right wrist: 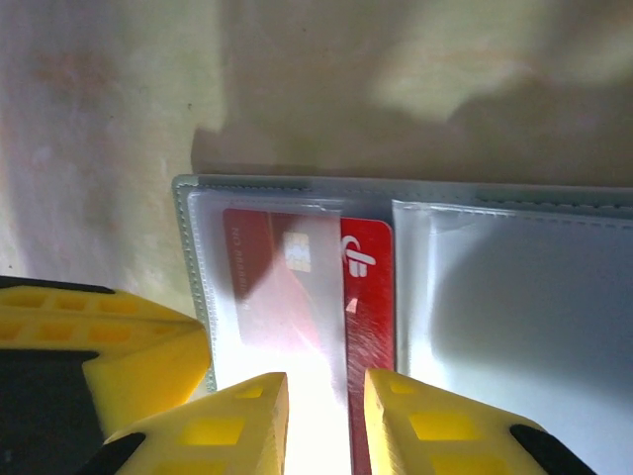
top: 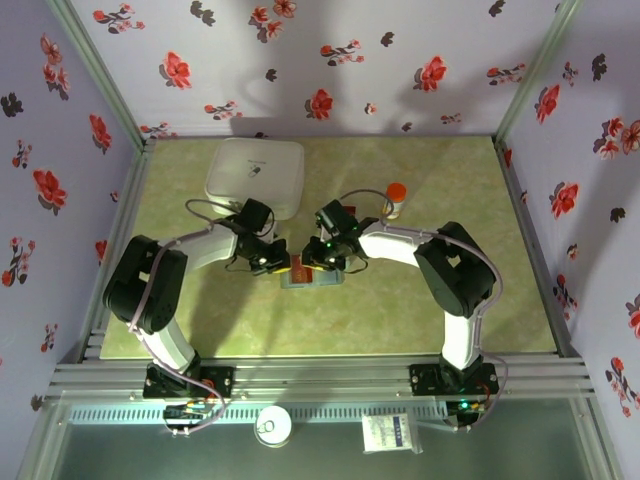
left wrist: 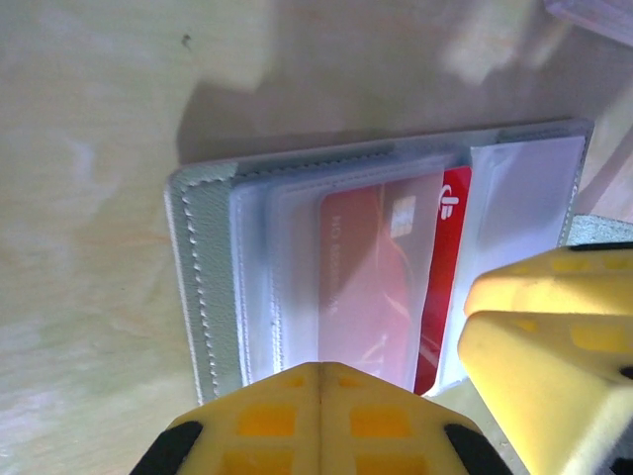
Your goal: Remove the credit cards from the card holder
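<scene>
Top external view: left fingers (top: 268,260) clenched, set at edge of card holder (top: 310,278), laid open on table (top: 450,320); red card (right wrist: 368,297) partly drawn from sleeve (right wrist: 208,247), another already removed; right fingers (top: 322,255) narrowly parted, held over the sleeved card.

A grey, stitched bifold card holder (left wrist: 203,287) lies open on the pale yellow-green table top (left wrist: 89,148), across the middle and right of the frame. Inside its clear plastic sleeves sits a red-orange plastic card (left wrist: 371,287), mostly behind cloudy film, with a bare strip bearing a white logo along its right side. At bottom centre the left gripper (left wrist: 319,381) has its yellow fingers pressed together over the holder's lower edge. The right gripper's yellow fingers (left wrist: 554,336) cover the holder's lower right.
</scene>
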`<state>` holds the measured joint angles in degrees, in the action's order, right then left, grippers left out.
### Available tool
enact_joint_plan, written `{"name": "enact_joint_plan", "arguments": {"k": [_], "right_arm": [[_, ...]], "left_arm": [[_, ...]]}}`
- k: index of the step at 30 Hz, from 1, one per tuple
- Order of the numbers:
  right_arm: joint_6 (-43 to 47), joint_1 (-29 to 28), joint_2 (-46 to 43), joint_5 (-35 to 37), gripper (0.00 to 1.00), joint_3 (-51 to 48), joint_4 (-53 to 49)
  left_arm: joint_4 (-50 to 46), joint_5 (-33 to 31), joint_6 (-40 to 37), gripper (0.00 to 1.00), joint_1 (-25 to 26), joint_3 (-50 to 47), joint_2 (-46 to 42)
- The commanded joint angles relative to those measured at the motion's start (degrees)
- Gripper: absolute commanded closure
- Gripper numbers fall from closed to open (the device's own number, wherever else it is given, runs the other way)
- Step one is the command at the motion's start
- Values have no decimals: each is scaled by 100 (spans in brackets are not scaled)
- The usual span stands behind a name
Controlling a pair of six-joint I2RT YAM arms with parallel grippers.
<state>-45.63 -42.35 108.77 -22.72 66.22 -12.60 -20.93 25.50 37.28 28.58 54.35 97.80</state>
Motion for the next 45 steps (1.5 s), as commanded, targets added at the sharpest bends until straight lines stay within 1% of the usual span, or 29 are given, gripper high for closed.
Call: {"name": "enact_joint_plan", "arguments": {"k": [1, 7, 12, 19, 26, 35, 39, 42, 45], "right_arm": [[-115, 59, -38, -89, 72, -148, 189], [-148, 112, 19, -153, 72, -233, 324], [-200, 154, 165, -304, 72, -285, 458], [-229, 165, 236, -356, 72, -291, 506], [-97, 183, 74, -115, 71, -311, 311], [-211, 209, 22, -144, 69, -502, 565], [-239, 222, -205, 70, 68, -725, 690], [-245, 271, -125, -136, 68, -694, 725], [-311, 267, -17, -370, 69, -735, 994]], "left_arm": [[-147, -2, -71, 100, 76, 159, 166], [-211, -286, -148, 100, 78, 98, 294], [-89, -282, -125, 100, 84, 17, 465], [-95, -336, -157, 100, 25, -55, 492], [-112, -357, -163, 100, 16, -51, 553], [-205, -379, -161, 100, -45, -25, 488], [-227, -385, -160, 100, -44, -21, 499], [-133, -372, -95, 100, -50, -81, 476], [-143, -335, -89, 100, -54, -60, 529]]}}
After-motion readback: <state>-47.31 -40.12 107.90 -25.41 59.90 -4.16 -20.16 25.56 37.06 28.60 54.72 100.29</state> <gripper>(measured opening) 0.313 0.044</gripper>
